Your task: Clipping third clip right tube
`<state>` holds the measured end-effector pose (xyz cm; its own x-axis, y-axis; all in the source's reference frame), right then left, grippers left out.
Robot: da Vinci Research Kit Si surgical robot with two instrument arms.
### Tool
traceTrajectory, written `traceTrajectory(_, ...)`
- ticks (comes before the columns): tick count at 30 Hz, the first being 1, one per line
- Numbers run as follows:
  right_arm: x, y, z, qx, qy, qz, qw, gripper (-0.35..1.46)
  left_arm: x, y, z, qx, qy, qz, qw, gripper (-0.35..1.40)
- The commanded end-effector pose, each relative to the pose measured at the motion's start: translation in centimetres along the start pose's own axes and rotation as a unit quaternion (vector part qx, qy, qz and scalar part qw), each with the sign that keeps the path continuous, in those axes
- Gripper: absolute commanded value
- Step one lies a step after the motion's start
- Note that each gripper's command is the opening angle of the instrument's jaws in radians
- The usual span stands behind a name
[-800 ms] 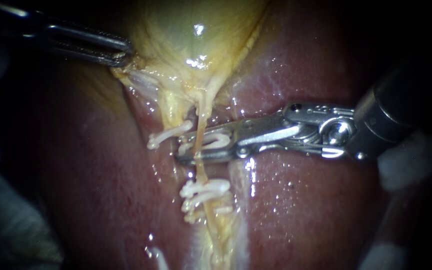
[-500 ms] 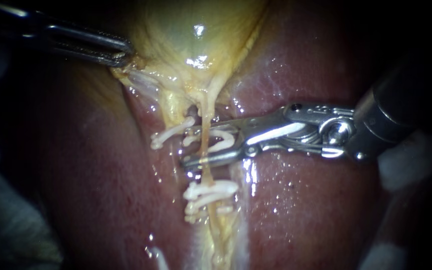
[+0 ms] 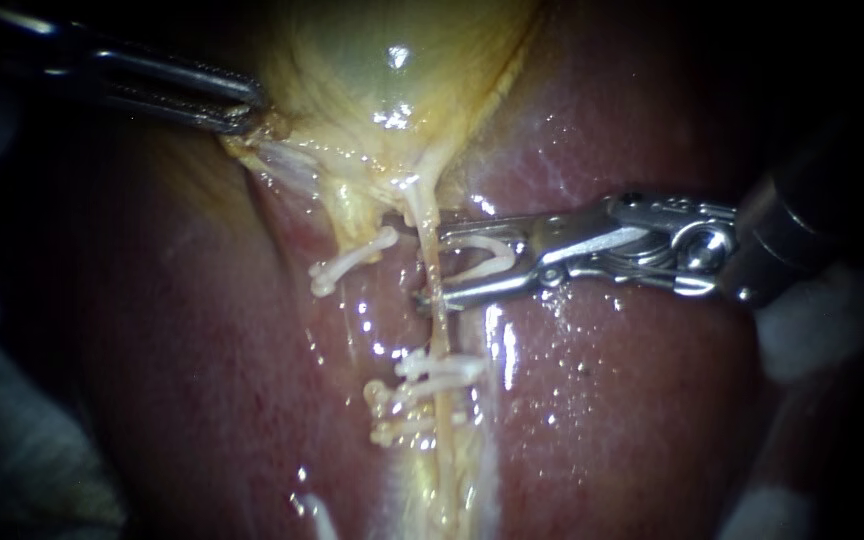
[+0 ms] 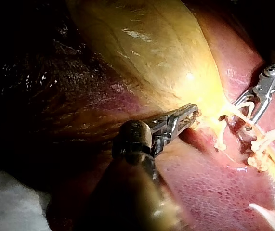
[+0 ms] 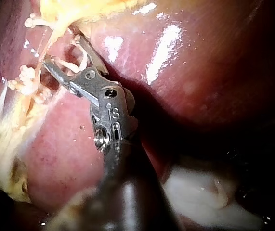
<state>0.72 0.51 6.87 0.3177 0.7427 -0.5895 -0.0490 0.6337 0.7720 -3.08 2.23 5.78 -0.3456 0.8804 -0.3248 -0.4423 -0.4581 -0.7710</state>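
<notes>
My right instrument (image 3: pixel 422 268) jaws wide, carrying open clip (image 3: pixel 504 256) | right tube (image 3: pixel 442 340) between them | my left instrument (image 3: pixel 242 110) jaws grip gallbladder (image 3: pixel 382 90)

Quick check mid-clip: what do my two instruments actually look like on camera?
Left instrument: dark shaft, rounded grey metal wrist joint, short silvery jaws with ridged edges. Right instrument: thick dark shaft, shiny silver hinged wrist with a round pin and small stamped marks, long thin silvery jaws. Thin cables show on the right one's wrist.
</notes>
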Motion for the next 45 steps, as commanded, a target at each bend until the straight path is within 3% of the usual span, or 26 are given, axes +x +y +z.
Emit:
traceTrajectory(1, 0.0, 0.02, -0.03, 0.0, 0.0, 0.0, 1.0, 0.45, 0.0, 0.0, 0.0, 0.0, 0.0, 0.0, 1.0, -0.35)
traceTrajectory(6, -0.03, 0.09, -0.14, -0.002, 0.001, 0.006, 1.0, 0.45, 0.0, -0.02, 0.0, 0.0, 0.0, 0.0, 1.0, -0.35)
traceTrajectory(12, -0.05, 0.06, -0.21, 0.001, 0.003, 0.038, 0.9993, 0.45, 0.0, -0.02, 0.0, 0.0, 0.0, 0.0, 1.0, -0.35)
traceTrajectory(19, -0.02, 0.0, -0.18, 0.013, 0.025, 0.097, 0.9949, 0.45, -0.01, -0.02, -0.01, 0.0, 0.0, 0.0, 1.0, -0.35)
traceTrajectory(26, -0.01, -0.01, -0.13, 0.027, 0.031, 0.135, 0.9899, 0.45, -0.01, -0.02, -0.01, 0.0, 0.0, 0.0, 1.0, -0.35)
traceTrajectory(33, 0.0, -0.11, -0.02, 0.043, 0.029, 0.146, 0.9879, 0.45, -0.01, -0.02, -0.01, 0.0, 0.0, 0.0, 1.0, -0.35)
traceTrajectory(45, 0.1, -0.18, 0.26, 0.048, 0.047, 0.148, 0.9867, 0.46, 0.0, -0.02, -0.01, 0.0, 0.0, 0.0, 1.0, -0.35)
